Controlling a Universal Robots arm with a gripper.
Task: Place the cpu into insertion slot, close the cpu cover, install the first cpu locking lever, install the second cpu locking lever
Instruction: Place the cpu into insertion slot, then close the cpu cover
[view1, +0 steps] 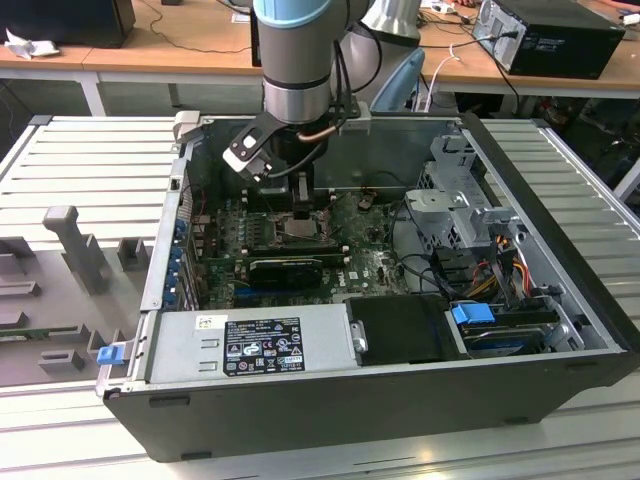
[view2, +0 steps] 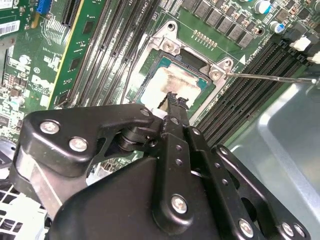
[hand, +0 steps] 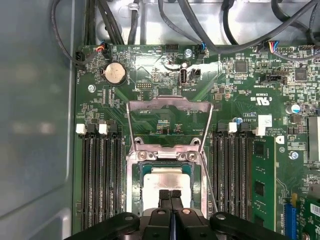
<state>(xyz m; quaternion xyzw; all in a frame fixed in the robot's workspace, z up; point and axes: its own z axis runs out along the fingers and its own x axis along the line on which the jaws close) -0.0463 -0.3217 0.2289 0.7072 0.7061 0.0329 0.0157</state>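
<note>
The arm (view1: 300, 60) reaches down into an open computer case (view1: 560, 330) that stands on a ribbed grey bench (view1: 90, 160). Its hand (hand: 170, 196) hangs over the green board (hand: 165, 65), between two banks of long black memory slots (hand: 100, 175).

In both wrist views the two black fingertips (view2: 172, 100) are pressed flat against each other with nothing held between them. They sit directly above the chip (hand: 165, 179), over the half of it nearer the wrist. It is hard to tell whether the tips rest on the chip or hover just clear of it.

The chip, pale silver with a dull smear on top, lies flat inside the socket (hand: 134, 172), whose silver rim frames it on all sides. The cover (hand: 170, 104) is open: it is swung back on the far side of the socket from the hand, and the green board shows through its large window.

A thin metal lever (hand: 209, 182) runs along one side of the socket, lifted and not hooked down. In the second wrist view the lever juts out past the socket's corner over the memory slots.
</note>
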